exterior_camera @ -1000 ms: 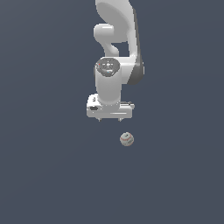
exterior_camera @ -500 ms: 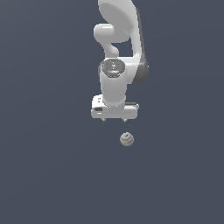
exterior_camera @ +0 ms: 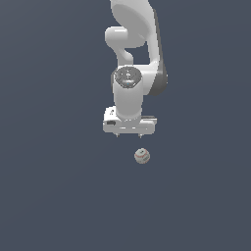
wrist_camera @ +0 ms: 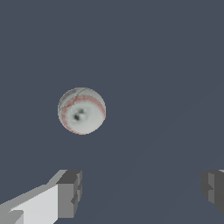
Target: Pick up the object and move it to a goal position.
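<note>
The off-white ball (exterior_camera: 142, 156) with reddish stitching lies on the dark grey floor, just below and slightly to the exterior view's right of my gripper (exterior_camera: 129, 135). In the wrist view the ball (wrist_camera: 82, 110) sits ahead of the fingers (wrist_camera: 69, 193), outside the gap between them. My gripper (wrist_camera: 140, 192) is open wide and empty, its jaws well apart, and does not touch the ball.
The white arm (exterior_camera: 135, 54) rises above the gripper toward the top of the exterior view. The plain dark grey floor (exterior_camera: 59, 186) surrounds the ball on all sides; nothing else shows.
The gripper has shifted a little toward the exterior view's right and lower, closer to the ball. The ball has not moved.
</note>
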Controlling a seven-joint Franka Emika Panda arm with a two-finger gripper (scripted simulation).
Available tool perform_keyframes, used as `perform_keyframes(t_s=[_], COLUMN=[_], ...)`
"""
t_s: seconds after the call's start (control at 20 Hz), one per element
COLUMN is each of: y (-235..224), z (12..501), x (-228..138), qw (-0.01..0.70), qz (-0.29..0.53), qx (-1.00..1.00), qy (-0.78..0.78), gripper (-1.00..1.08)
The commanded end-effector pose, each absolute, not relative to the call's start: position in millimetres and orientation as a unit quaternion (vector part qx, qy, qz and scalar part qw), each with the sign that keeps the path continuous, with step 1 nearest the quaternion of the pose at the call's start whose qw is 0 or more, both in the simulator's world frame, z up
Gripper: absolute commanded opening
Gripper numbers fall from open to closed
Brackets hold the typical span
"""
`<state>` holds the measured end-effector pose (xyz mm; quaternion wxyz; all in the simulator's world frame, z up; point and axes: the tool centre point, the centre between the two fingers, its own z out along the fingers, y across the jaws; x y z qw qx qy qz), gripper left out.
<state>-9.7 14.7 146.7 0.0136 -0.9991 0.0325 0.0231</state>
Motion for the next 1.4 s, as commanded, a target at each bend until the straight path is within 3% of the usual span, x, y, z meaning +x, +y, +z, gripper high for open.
perform_keyframes(t_s=[0.0,1.35], y=[16.2,49.8], z=[145.5,119.0], x=[-8.6,18.1], qw=[0.013,0.005], qz=[0.023,0.015], qx=[-0.999,-0.941], qy=[0.045,0.338], gripper=[1.0,1.0])
